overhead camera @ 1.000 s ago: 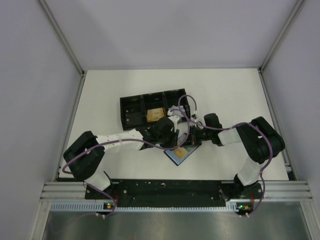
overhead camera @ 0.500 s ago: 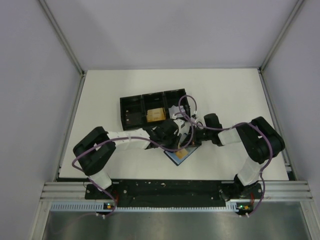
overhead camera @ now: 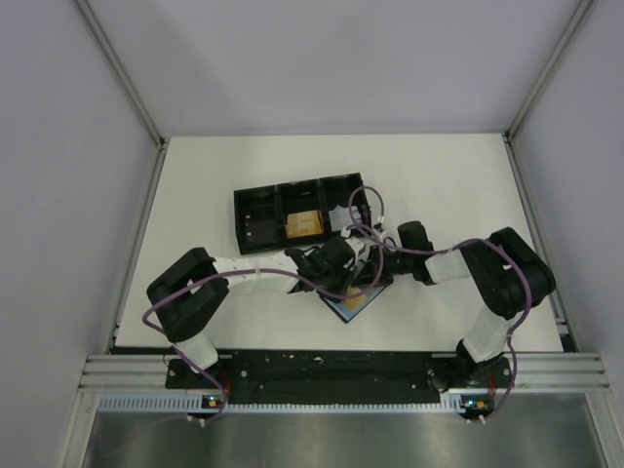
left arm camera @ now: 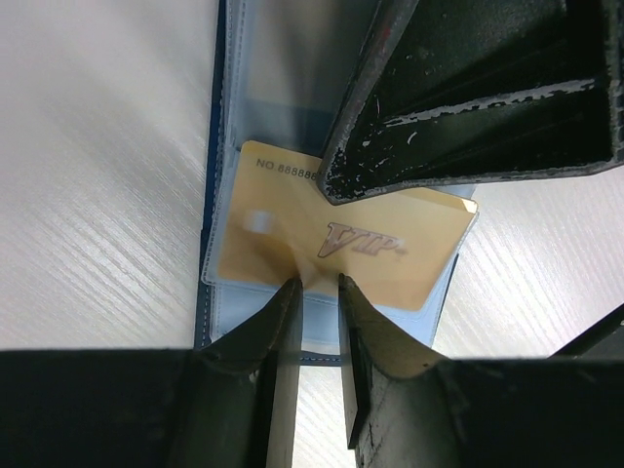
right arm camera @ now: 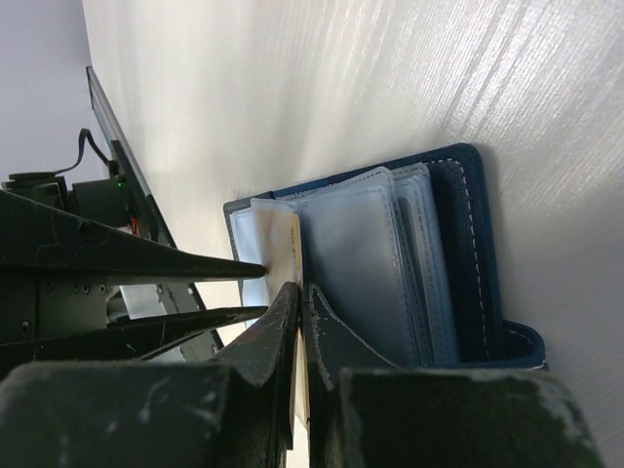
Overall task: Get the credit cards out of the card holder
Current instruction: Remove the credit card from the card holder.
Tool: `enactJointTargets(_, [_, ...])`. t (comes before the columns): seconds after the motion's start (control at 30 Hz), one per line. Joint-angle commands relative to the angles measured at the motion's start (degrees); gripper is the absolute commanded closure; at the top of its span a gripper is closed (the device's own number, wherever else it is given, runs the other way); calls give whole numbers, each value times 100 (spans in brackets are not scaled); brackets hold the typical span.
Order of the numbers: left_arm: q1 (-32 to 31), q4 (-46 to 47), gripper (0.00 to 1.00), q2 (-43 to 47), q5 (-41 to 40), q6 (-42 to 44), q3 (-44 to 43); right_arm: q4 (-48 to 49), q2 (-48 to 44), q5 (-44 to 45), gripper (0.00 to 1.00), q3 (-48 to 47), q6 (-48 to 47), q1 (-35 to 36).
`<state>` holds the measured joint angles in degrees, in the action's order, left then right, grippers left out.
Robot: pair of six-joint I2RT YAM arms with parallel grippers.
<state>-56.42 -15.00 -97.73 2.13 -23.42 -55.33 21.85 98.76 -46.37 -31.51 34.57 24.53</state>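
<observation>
Now the gold VIP card [left arm camera: 390,244] sits half out of its clear sleeve in the card holder [left arm camera: 208,175], which lies open on the table [overhead camera: 439,185]. Another orange-tan card [overhead camera: 304,224] lies in the middle compartment of the black tray [overhead camera: 255,232] just behind the holder, so part of the job looks done. The VIP card is not yet free. Whether the holder's other sleeves hold more cards I cannot tell.

The left gripper [left arm camera: 314,288] points down at the holder, its tips at the card's near edge. Its jaws stand a slim gap apart, and no firm pinch shows. The right gripper [right arm camera: 300,292] comes in from the holder's other side with its jaws pressed together. Its tip bears down on the card and sleeves, seemingly to pin the holder.
</observation>
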Motion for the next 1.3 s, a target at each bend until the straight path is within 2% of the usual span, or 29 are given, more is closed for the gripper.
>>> enactJointTargets(0.0, [-114,-477,74,-360,51,171,-4,-5,38,128,100,-66,-178,51])
enactJointTargets(0.43, [-123,-600,76,-545,156,171,13,259,38,5,100,-92,129,-116])
enactJointTargets(0.77, [-123,-662,79,-615,218,171,-13,443,108,-92,97,-137,314,-124])
enactJointTargets(0.93, [-115,-688,80,-642,235,171,-13,619,135,-118,91,-128,489,-124])
enactJointTargets(1.27, [-123,-697,82,-668,244,171,-22,944,143,-144,91,-40,814,-159])
